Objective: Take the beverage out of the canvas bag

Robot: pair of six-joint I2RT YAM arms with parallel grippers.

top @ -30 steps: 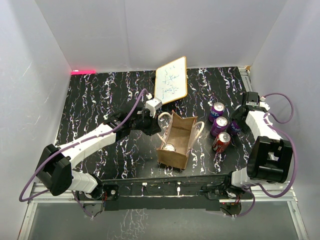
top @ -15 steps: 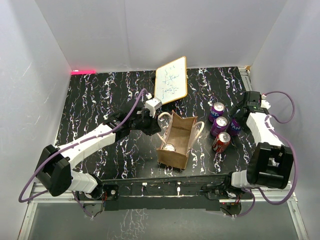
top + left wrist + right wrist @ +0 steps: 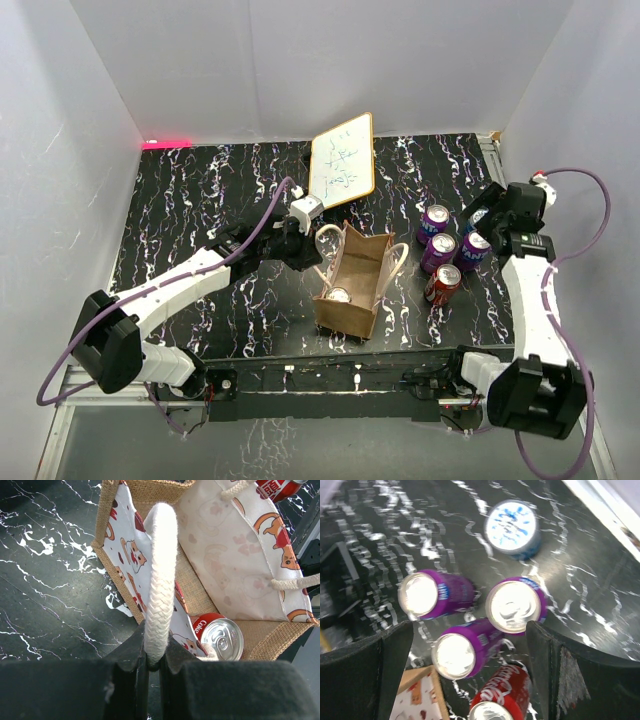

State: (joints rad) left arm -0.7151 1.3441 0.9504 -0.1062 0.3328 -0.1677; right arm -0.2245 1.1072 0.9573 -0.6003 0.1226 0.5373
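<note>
The tan canvas bag (image 3: pixel 350 285) stands open near the table's front middle. A red Coke can (image 3: pixel 338 295) stands inside it and also shows in the left wrist view (image 3: pixel 222 637). My left gripper (image 3: pixel 310 243) is at the bag's left side. It is shut on the bag's white rope handle (image 3: pixel 161 570), which it holds upright between its jaws (image 3: pixel 152 662). My right gripper (image 3: pixel 492 225) is open and empty, raised above the cans to the right of the bag (image 3: pixel 467 630). The bag's corner shows at the lower left of that view (image 3: pixel 417 695).
Three purple cans (image 3: pixel 434 220) (image 3: pixel 438 250) (image 3: pixel 474 248) and a red can (image 3: pixel 443 283) stand right of the bag. The right wrist view also shows a blue-topped can (image 3: pixel 512 527) beyond them. A wood-framed whiteboard (image 3: pixel 343 158) leans behind the bag. White walls enclose the table.
My right arm has risen and its wrist has swung back to the right, uncovering the third purple can. My left gripper still holds the handle in place.
</note>
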